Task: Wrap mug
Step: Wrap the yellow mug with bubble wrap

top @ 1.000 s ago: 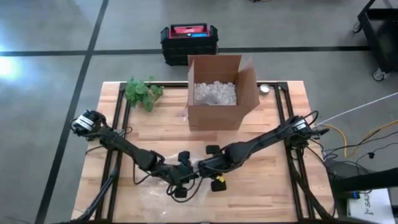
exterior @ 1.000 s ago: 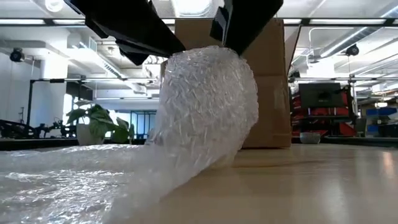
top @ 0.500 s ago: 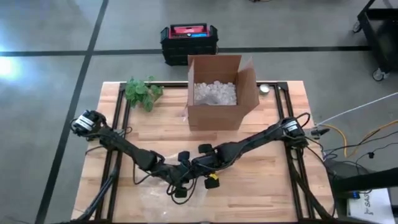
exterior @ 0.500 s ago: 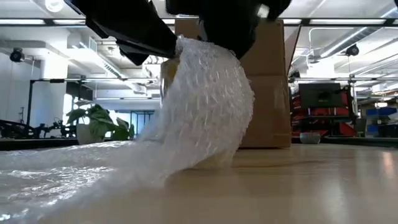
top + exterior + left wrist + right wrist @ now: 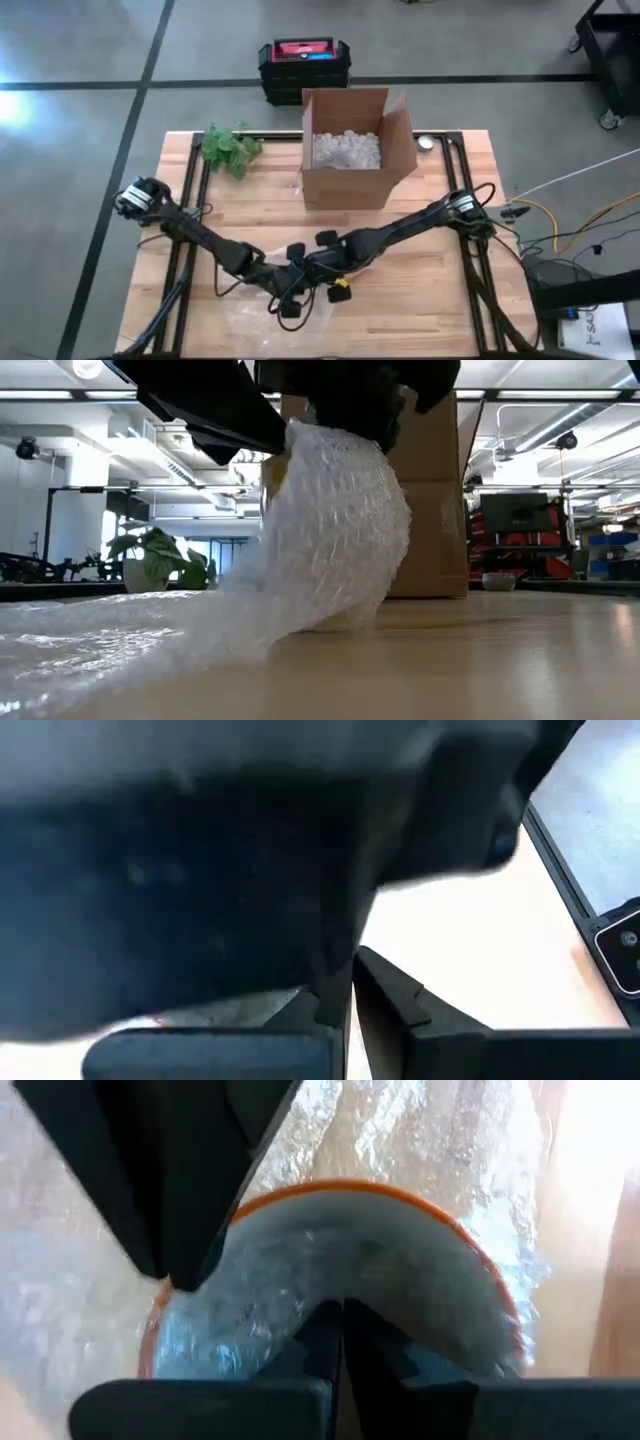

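Gripping the clear, crinkly bubble wrap (image 5: 330,530) over the orange-rimmed ceramic mug (image 5: 330,1270), the right gripper (image 5: 340,1315) has its jaws pinched shut on film. The left gripper (image 5: 290,290) sits alongside, its jaws shut. The wrap looks soft and slippery, best held at its edge.

My left arm reaches in from the table's left edge, and its left gripper (image 5: 291,290) sits low near the front edge. My right arm stretches in from the right edge. My right gripper (image 5: 341,1312) has its fingers pressed together (the two grippers nearly meet).
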`<act>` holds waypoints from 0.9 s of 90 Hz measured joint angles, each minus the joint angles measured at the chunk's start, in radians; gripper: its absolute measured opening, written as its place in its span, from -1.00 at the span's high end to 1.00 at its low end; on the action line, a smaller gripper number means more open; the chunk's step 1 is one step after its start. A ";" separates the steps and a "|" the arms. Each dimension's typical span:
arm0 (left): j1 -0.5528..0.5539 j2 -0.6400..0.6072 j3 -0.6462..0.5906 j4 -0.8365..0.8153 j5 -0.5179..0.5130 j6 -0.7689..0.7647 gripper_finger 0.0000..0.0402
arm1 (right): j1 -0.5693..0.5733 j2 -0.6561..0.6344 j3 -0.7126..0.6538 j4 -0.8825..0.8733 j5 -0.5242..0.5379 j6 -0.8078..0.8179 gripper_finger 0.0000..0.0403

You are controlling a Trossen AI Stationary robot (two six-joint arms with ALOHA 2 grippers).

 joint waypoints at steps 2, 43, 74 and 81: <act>-0.001 -0.001 0.001 0.004 0.000 0.000 1.00 | 0.001 -0.010 0.004 -0.016 0.001 0.000 0.99; -0.012 -0.148 0.056 -0.255 0.002 -0.028 1.00 | 0.074 -0.139 0.017 -0.314 0.023 0.176 0.99; -0.159 -0.347 0.001 -0.757 0.004 -0.510 1.00 | 0.180 -0.156 -0.087 -0.347 0.260 0.391 0.99; -0.216 -0.382 -0.045 -0.765 0.003 -0.654 1.00 | 0.201 -0.156 -0.139 -0.327 0.307 0.448 0.99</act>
